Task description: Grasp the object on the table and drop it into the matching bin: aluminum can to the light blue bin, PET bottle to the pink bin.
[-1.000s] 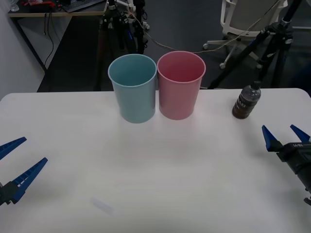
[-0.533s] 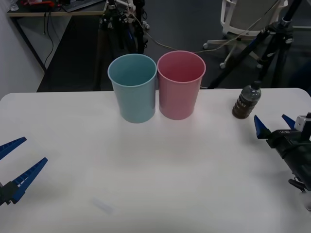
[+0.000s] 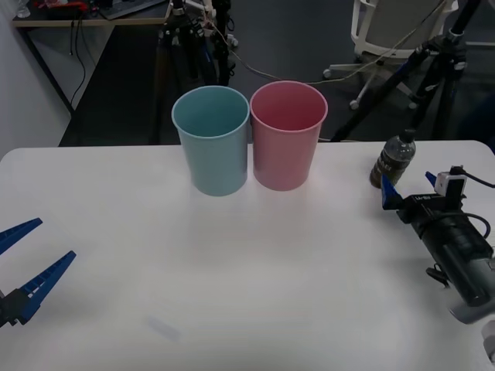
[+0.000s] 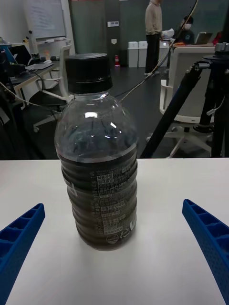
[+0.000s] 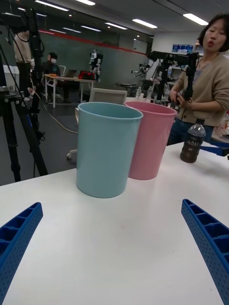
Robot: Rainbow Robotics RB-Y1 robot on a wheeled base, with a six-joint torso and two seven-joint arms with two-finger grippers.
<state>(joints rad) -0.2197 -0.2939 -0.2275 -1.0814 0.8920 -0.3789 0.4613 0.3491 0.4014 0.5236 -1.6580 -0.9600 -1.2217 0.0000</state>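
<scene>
The PET bottle stands upright at the far right of the white table, with dark liquid, a dark label and a black cap. My right gripper is open just in front of it, low over the table. In the right wrist view the bottle stands centred ahead of the open right gripper, not touched. The light blue bin and the pink bin stand side by side at the back centre. My left gripper rests open at the near left.
In the left wrist view the light blue bin, pink bin and bottle show beyond the open left gripper. Tripods and an office chair stand behind the table.
My right gripper has moved forward and slightly left, closing in on the bottle. The left arm, bottle and bins have not moved.
</scene>
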